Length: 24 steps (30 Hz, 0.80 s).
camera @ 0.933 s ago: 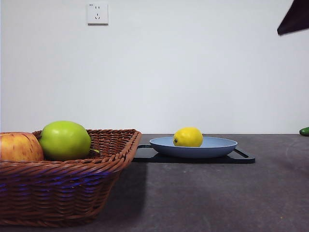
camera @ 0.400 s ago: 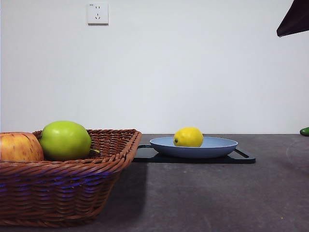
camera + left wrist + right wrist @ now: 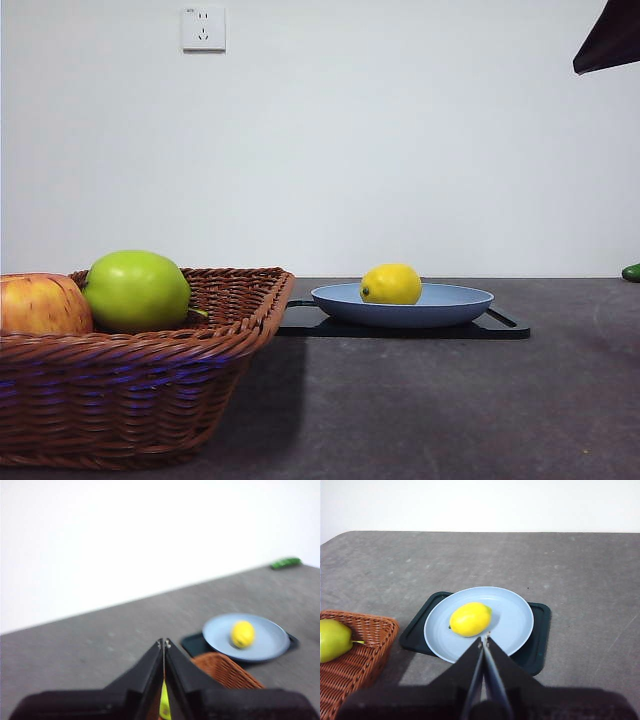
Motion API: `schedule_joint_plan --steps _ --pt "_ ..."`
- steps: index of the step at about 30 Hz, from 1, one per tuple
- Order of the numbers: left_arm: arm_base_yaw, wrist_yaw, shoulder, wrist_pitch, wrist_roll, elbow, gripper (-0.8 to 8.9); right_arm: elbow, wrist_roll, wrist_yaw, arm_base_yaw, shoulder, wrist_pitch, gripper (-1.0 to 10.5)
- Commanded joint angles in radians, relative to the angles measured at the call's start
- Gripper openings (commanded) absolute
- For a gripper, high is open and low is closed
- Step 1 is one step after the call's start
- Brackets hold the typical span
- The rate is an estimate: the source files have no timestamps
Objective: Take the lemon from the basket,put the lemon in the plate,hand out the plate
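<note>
The yellow lemon point(image 3: 390, 284) lies in the light-blue plate point(image 3: 450, 303), which rests on a black tray point(image 3: 505, 327). The brown wicker basket point(image 3: 150, 375) stands near left and holds a green apple point(image 3: 136, 291) and a red-yellow apple point(image 3: 40, 304). My right gripper point(image 3: 484, 639) is shut and empty, high above the near rim of the plate point(image 3: 512, 617), with the lemon point(image 3: 469, 618) just beyond its tips. My left gripper point(image 3: 163, 642) is shut and empty, high above the basket point(image 3: 225, 670), away from the plate point(image 3: 265, 637) and lemon point(image 3: 243, 633).
A black arm tip point(image 3: 610, 38) shows at the top right corner of the front view. A small green object point(image 3: 630, 271) lies at the far right table edge. A white wall socket point(image 3: 203, 28) sits on the back wall.
</note>
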State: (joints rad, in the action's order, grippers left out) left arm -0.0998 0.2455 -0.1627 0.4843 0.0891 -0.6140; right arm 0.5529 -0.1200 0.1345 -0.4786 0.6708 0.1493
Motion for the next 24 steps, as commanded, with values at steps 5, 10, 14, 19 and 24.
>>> schedule_joint_plan --steps 5,10,14,19,24 --pt "0.103 -0.009 0.074 -0.056 0.037 0.164 0.08 0.01 -0.01 0.003 -0.007 0.002 -0.009 0.0" --pt "0.154 -0.01 0.085 -0.16 0.039 0.343 0.08 0.01 -0.01 0.003 -0.007 0.002 -0.009 0.0" --pt "0.161 -0.019 0.097 -0.232 0.035 0.451 0.08 0.01 -0.01 0.003 -0.007 0.002 -0.009 0.0" --pt "0.161 -0.116 0.143 -0.283 -0.013 0.546 0.08 0.01 -0.01 0.003 -0.007 0.002 -0.009 0.0" --pt "0.161 -0.143 0.161 -0.288 -0.021 0.583 0.08 0.01 -0.01 0.003 -0.007 0.002 -0.009 0.0"
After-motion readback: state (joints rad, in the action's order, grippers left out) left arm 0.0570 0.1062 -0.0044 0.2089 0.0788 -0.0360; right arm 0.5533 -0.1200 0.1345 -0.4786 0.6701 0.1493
